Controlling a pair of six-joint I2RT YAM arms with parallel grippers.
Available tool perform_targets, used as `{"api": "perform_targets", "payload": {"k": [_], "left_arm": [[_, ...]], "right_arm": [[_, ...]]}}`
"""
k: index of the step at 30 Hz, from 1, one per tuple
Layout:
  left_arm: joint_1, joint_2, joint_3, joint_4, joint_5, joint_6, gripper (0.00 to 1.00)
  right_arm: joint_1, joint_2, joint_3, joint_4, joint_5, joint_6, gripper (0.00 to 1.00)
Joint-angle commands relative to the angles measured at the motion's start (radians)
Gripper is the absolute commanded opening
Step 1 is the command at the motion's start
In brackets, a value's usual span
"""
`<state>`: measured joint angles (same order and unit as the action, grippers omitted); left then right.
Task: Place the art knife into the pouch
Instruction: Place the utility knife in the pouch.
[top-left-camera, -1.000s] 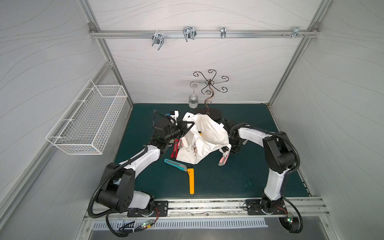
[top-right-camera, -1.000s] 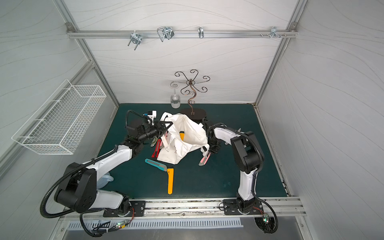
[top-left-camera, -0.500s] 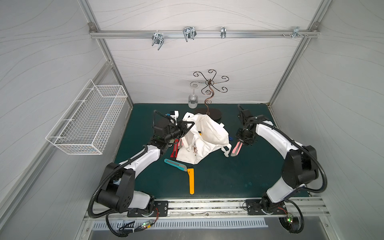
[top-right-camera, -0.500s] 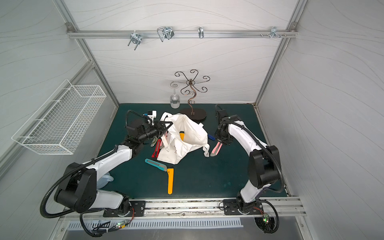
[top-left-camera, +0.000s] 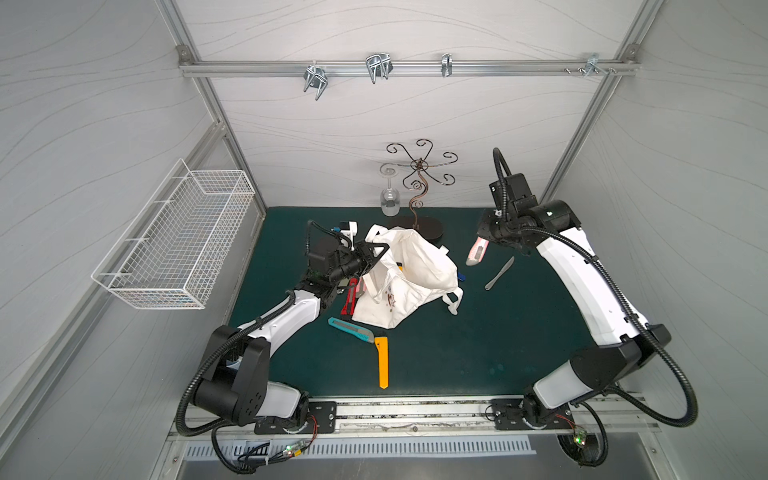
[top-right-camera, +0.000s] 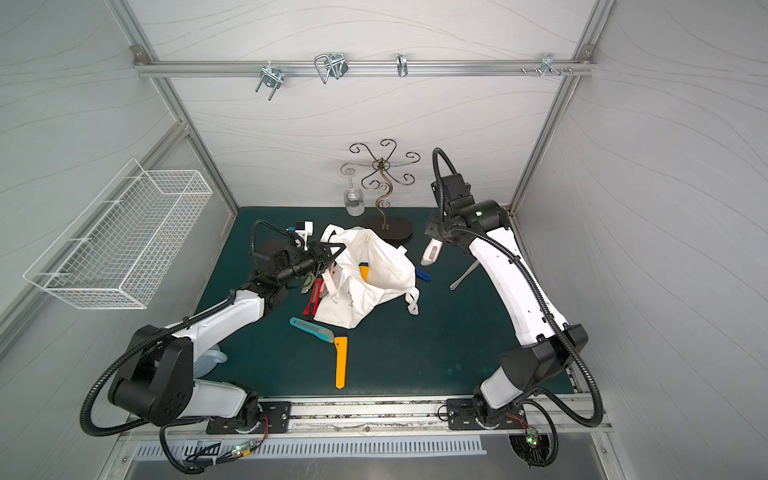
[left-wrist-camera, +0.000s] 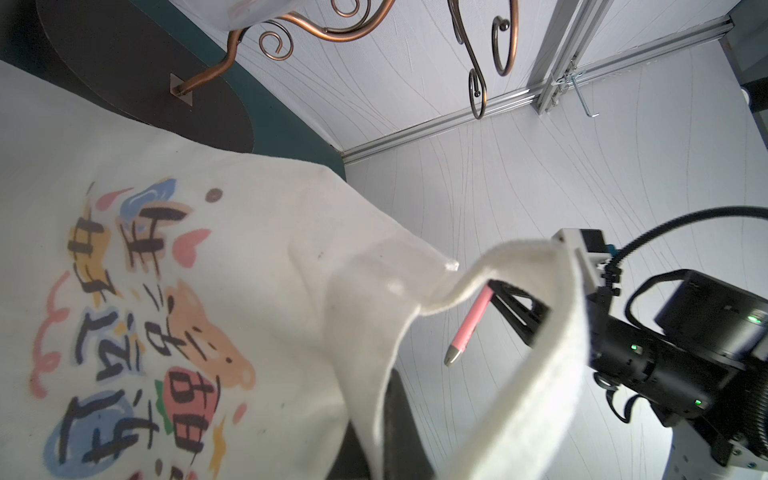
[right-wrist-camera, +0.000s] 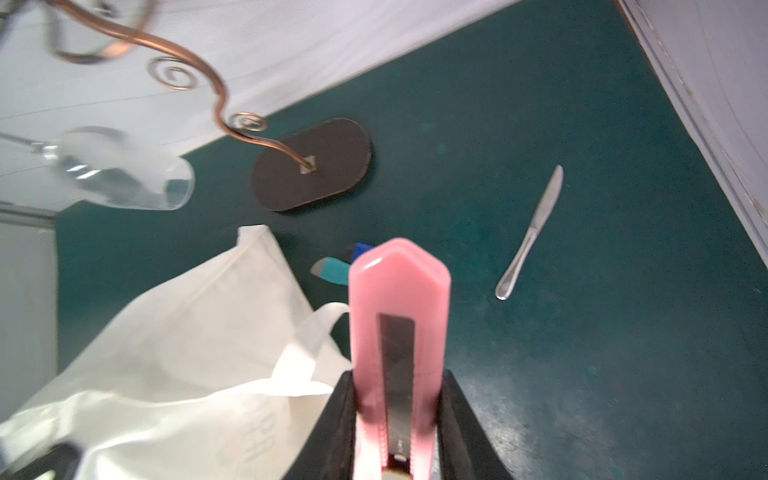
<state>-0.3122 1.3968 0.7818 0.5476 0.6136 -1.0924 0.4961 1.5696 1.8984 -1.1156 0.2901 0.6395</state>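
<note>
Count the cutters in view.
6: pink in the right gripper; yellow inside the pouch; red and blue at its edges; teal and orange on the mat in front. More may be hidden in or under the pouch.

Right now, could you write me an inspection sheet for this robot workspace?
Surface: dark green mat, no spills seen.
Job's things: pink art knife held above the mat, not yet in the pouch.
Clutter: teal cutter, orange cutter, red cutter and table knife lie loose.
End effectors: left end effector shut on the pouch rim; right end effector shut on the art knife.
Cables: black hoses run along both arms; no snag seen.
Surroundings: wire basket on the wall; stand with hanging wine glass.
</note>
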Motion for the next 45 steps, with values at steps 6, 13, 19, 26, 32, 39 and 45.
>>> {"api": "perform_targets", "payload": {"k": [6, 13, 19, 26, 32, 39, 45], "left_arm": [[0.005, -0.004, 0.033, 0.072, 0.006, 0.009, 0.0], [0.005, 0.0, 0.036, 0.069, 0.007, 0.014, 0.0], [0.005, 0.005, 0.033, 0.072, 0.006, 0.011, 0.0], [0.005, 0.014, 0.033, 0.074, 0.005, 0.012, 0.0], [0.005, 0.024, 0.03, 0.08, 0.005, 0.008, 0.0], [0.005, 0.029, 0.032, 0.088, 0.009, 0.001, 0.0], [0.005, 0.028, 0.033, 0.085, 0.015, 0.001, 0.0]], "right_arm": [[0.198, 0.185, 0.14, 0.0, 0.079, -0.058, 0.24], [0.317, 0.286, 0.124, 0.039, 0.058, -0.065, 0.27], [0.303, 0.269, 0.173, 0.033, -0.032, -0.153, 0.46], [0.13, 0.085, 0.116, 0.072, -0.222, -0.196, 0.61], [-0.063, 0.075, 0.026, 0.046, -0.237, -0.212, 0.63], [-0.196, 0.303, -0.006, 0.021, -0.294, -0.301, 0.64], [-0.199, 0.5, 0.073, -0.006, -0.305, -0.454, 0.68]]}}
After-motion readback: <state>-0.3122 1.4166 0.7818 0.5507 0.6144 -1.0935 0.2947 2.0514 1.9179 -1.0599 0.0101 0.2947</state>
